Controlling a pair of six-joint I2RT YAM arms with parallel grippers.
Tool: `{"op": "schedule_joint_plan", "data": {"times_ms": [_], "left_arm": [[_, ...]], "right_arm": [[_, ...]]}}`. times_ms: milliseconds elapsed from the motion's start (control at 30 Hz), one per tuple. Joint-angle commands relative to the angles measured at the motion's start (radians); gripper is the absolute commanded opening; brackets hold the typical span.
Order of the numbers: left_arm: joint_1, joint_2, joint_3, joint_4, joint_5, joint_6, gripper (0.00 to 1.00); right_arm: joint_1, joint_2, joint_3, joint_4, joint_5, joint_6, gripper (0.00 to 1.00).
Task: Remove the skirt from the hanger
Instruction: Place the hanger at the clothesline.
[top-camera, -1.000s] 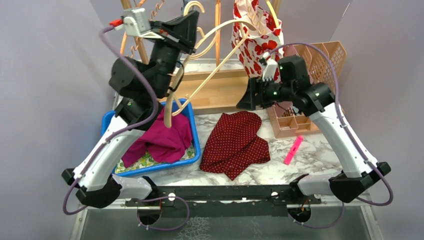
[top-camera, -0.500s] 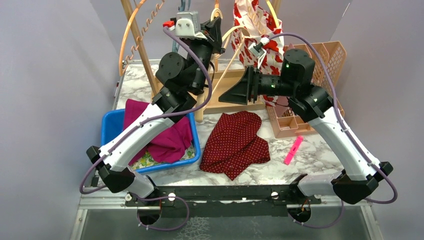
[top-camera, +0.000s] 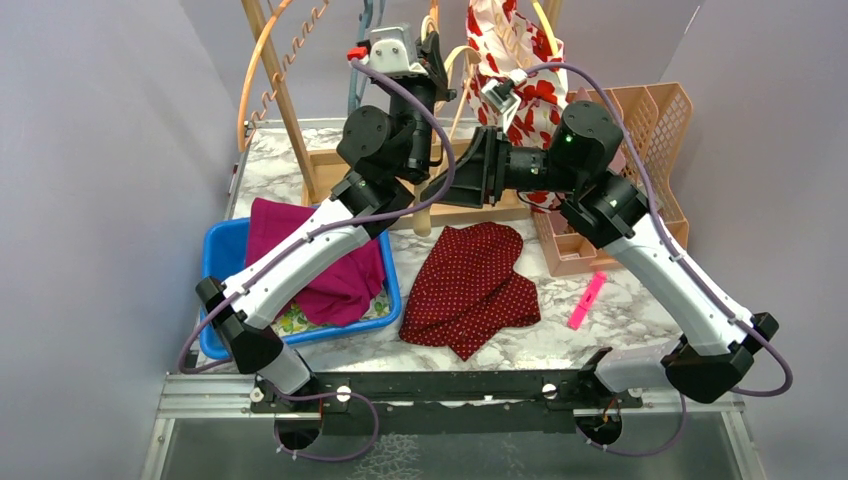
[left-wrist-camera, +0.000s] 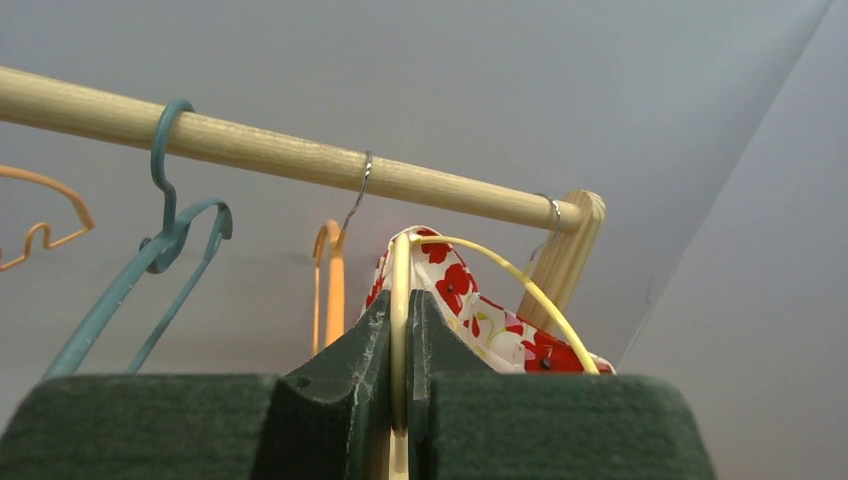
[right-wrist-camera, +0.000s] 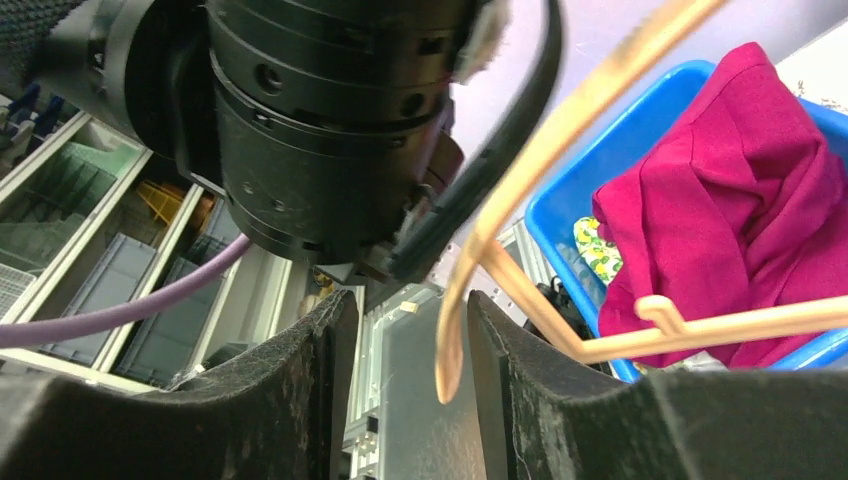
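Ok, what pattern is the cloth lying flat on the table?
The cloth is dark red with small white dots; the top view shows it best.

We record the skirt (top-camera: 470, 288), dark red with fine pale dots, lying loosely crumpled on the marble table (top-camera: 620, 320), off the hanger. The hanger (left-wrist-camera: 400, 290), thin, cream and bare, is held high just under the wooden rail (left-wrist-camera: 300, 160), well apart from the skirt.

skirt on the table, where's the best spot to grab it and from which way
Pinch the skirt at its near corner, coming straight down. It lies flat on the table, so no edge stands up to take from the side. That corner narrows to a tip that is probably easy to gather.
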Motion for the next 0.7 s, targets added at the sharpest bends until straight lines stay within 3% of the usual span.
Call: {"op": "schedule_joint_plan", "data": {"times_ms": [0,167,533,667], "left_arm": [[-0.002,0.018,0.050,0.069,-0.055,0.019,0.00],[-0.005,0.038,0.070,0.075,-0.076,0.004,0.00],[-0.019,0.061,0.105,0.077,-0.131,0.010,0.00],[-0.028,0.056,0.092,0.078,-0.143,0.005,0.00]], "right_arm": [[0.016,-0.015,-0.014,0.028,0.022,0.002,0.47],[0.021,-0.019,-0.046,0.019,0.051,0.031,0.36],[0.028,-0.048,-0.083,-0.018,0.174,0.037,0.41],[0.032,-0.058,-0.086,-0.030,0.248,0.018,0.34]]}}
